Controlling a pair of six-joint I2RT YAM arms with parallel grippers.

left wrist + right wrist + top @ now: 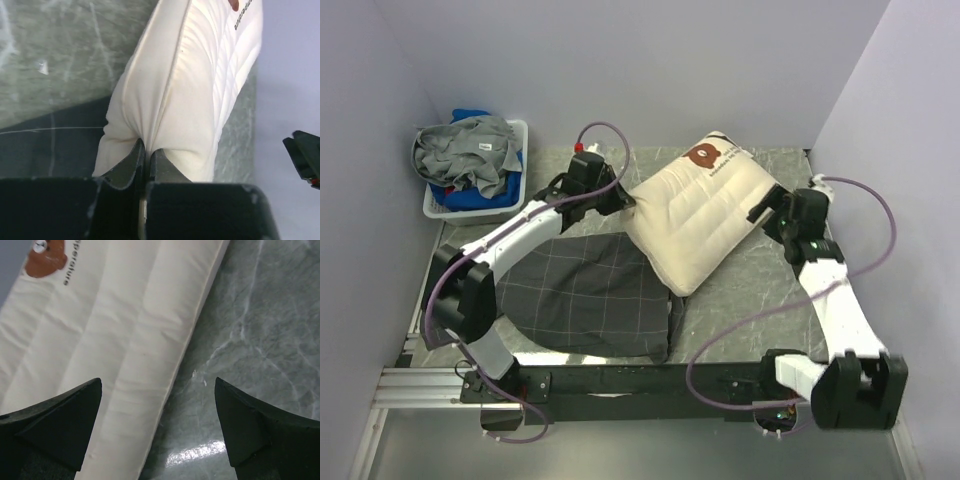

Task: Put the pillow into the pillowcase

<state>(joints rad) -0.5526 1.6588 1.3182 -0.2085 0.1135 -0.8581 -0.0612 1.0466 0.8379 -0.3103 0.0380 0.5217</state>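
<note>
The cream-white pillow [705, 205] with a brown bear face lies tilted across the table's middle, its near corner over the pillowcase's edge. The dark grey grid-lined pillowcase [585, 295] lies flat at the front left. My left gripper [623, 200] is shut on the pillow's left edge; the left wrist view shows the pillow [180, 95] pinched in my left gripper [146, 150]. My right gripper [765, 212] is open beside the pillow's right edge; in the right wrist view my right gripper [159, 405] hangs over the edge of the pillow [115, 340].
A white basket [517, 207] of grey and blue clothes stands at the back left corner. The table top [760, 280] is grey marble-patterned. Walls close in on the left, back and right.
</note>
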